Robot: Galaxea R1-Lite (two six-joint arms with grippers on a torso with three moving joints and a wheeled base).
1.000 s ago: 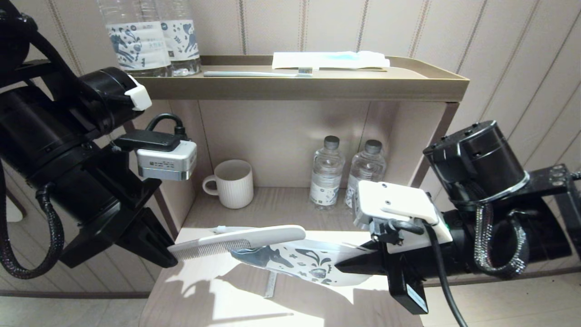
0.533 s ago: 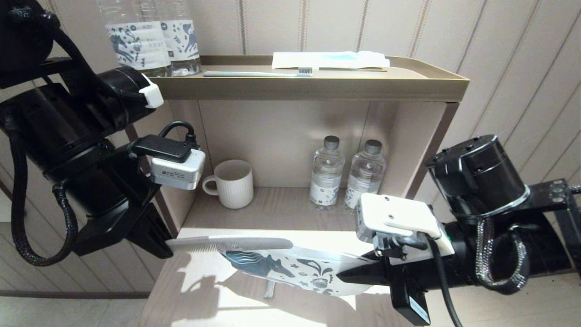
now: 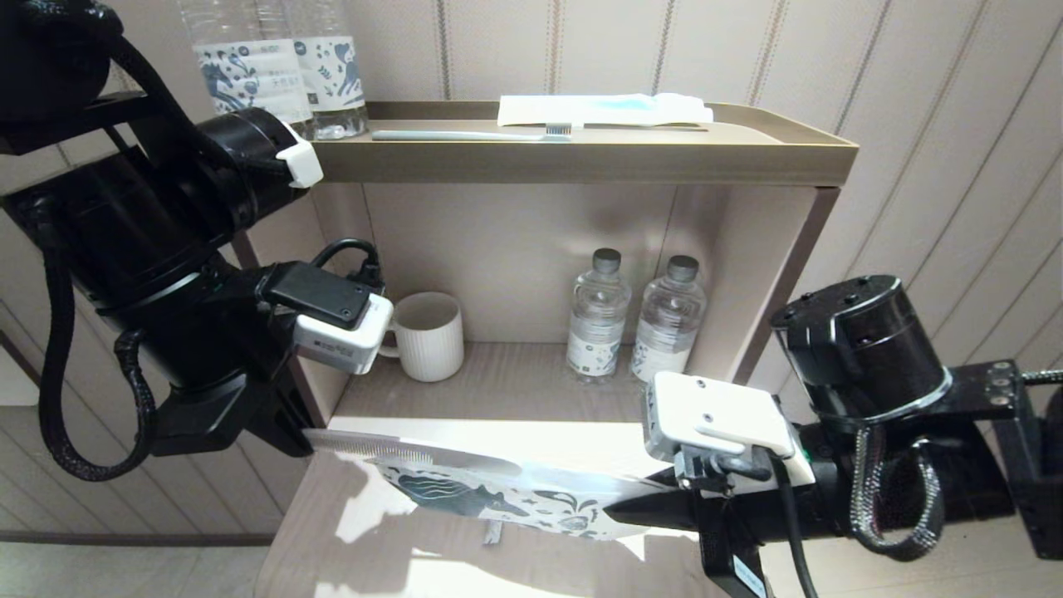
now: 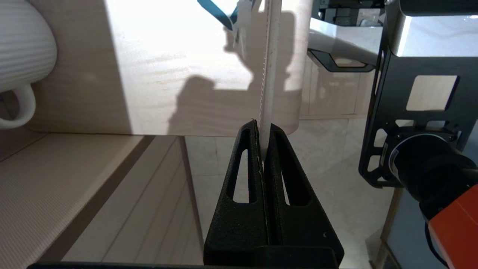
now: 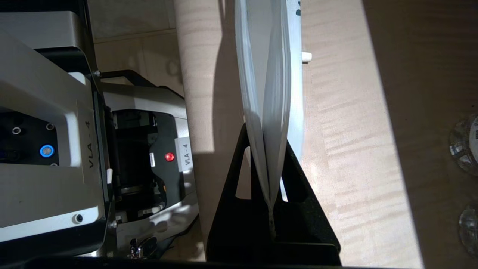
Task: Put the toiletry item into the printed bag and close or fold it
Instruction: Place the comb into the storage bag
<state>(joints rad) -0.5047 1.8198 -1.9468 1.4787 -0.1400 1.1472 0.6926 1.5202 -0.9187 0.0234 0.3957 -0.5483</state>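
A white comb (image 3: 407, 453), the toiletry item, sticks out rightward from my left gripper (image 3: 301, 444), which is shut on its toothed end. In the left wrist view the comb (image 4: 268, 74) shows edge-on between the closed fingers of the left gripper (image 4: 263, 129). The printed bag (image 3: 490, 498), white with a blue whale, hangs over the lower shelf. My right gripper (image 3: 613, 517) is shut on its right edge. The comb's far end lies along the bag's upper edge; I cannot tell whether it is inside. In the right wrist view the bag (image 5: 269, 86) spreads out from the right gripper (image 5: 267, 140).
A ribbed white mug (image 3: 426, 335) and two small water bottles (image 3: 596, 320) stand at the back of the lower shelf (image 3: 498, 386). The top tray (image 3: 581, 158) carries a toothbrush (image 3: 469, 135), a white packet (image 3: 606, 108) and two large bottles (image 3: 257, 75).
The left gripper moved right, swinging the comb lower and flatter onto the bag's upper edge. The right gripper dropped slightly, carrying the bag lower and leftward.
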